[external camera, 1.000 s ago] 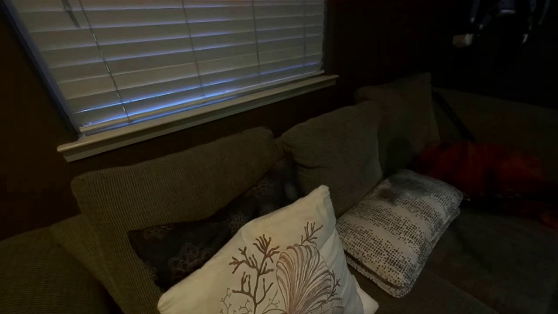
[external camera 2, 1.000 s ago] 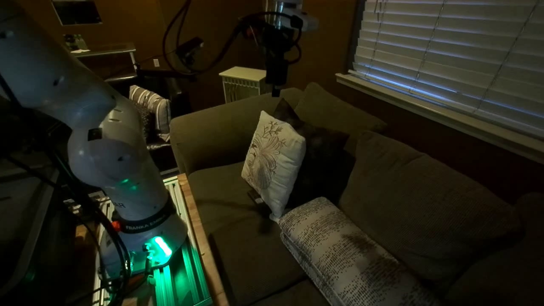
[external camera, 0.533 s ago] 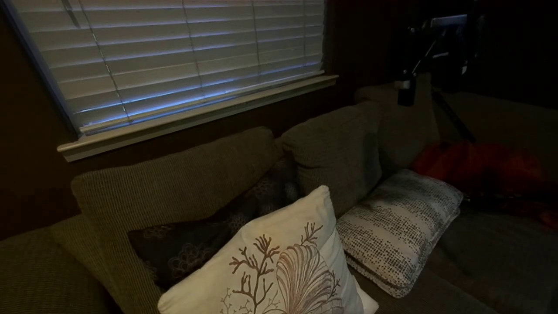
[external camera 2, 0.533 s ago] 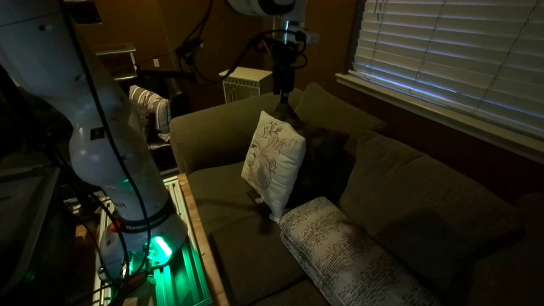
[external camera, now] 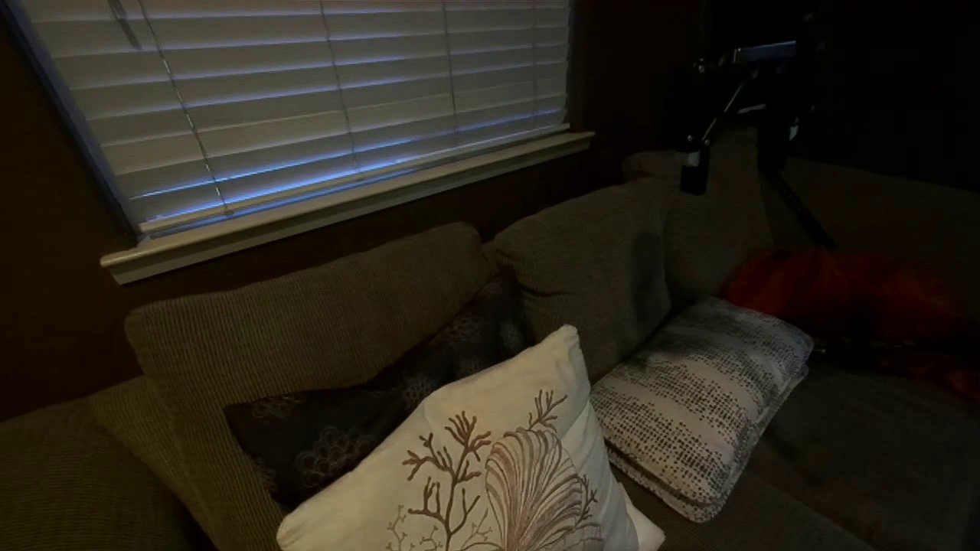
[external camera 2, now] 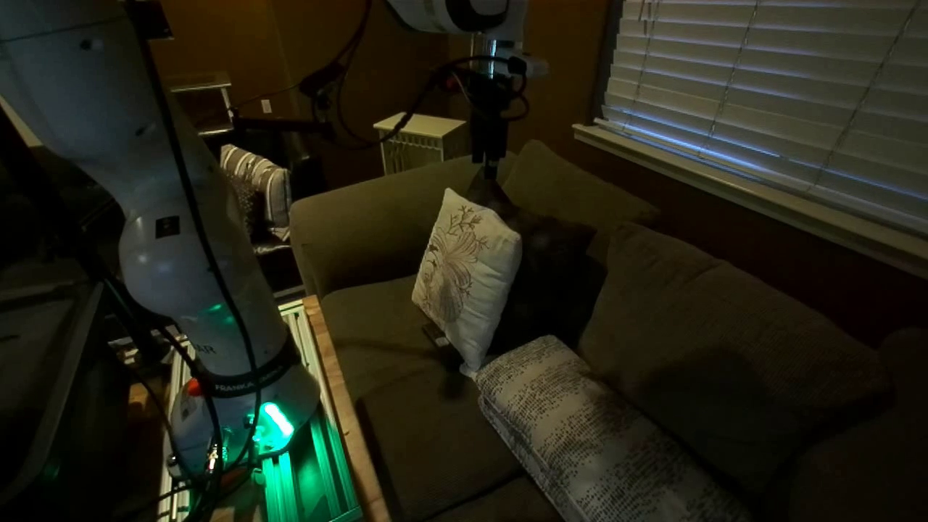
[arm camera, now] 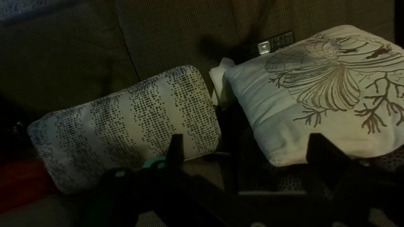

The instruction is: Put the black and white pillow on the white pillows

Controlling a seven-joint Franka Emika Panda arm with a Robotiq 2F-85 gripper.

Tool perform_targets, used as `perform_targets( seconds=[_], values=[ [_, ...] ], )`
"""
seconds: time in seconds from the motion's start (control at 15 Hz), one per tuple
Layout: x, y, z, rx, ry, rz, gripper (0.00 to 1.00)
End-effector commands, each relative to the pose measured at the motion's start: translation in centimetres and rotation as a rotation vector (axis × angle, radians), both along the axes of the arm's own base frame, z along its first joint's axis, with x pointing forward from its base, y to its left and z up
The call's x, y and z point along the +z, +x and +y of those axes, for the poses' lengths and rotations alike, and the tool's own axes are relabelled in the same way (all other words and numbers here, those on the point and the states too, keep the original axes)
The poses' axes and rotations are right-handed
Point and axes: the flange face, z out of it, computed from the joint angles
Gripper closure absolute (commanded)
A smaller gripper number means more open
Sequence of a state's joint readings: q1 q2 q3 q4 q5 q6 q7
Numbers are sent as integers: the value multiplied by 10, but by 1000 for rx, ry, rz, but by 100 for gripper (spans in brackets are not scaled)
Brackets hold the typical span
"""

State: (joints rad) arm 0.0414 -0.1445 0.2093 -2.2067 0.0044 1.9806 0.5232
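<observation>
The black and white pillow, cream with a dark coral-like branch design, leans on the sofa and shows in both exterior views. In the wrist view this same pillow fills the right side. A speckled, banded cushion, the white pillows of the task, lies flat on the seat beside it, at left in the wrist view. My gripper points down from above, its fingers spread wide with nothing held between them. The gap between the fingertips spans the space between both pillows in that view. In an exterior view the gripper hangs behind the branch-design pillow's top.
A dark patterned pillow lies behind the branch-design one, against the sofa's back cushions. A black remote rests on the seat by that pillow. Red cloth lies past the speckled cushion. The window sill runs above the sofa back.
The gripper has come down; it has shifted left in an exterior view and slightly right in an exterior view from the opposite side. It stays open. Both pillows have not moved.
</observation>
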Motion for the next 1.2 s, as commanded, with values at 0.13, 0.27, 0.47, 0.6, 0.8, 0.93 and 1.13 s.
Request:
perform_targets(
  seconds=[0.13,0.27,0.47,0.6,0.8,0.93,1.13],
  values=[
    [-21,5,40,56,11,44,0],
    [-33,3,60,45,-2,57,0],
    [-54,6,83,-25,-7,48,0],
    [-69,11,94,-73,-6,28,0],
    [-93,24,109,-97,14,-39,0],
    [-109,34,117,-92,23,-78,0],
    [-128,50,127,-104,38,-126,0]
  ],
)
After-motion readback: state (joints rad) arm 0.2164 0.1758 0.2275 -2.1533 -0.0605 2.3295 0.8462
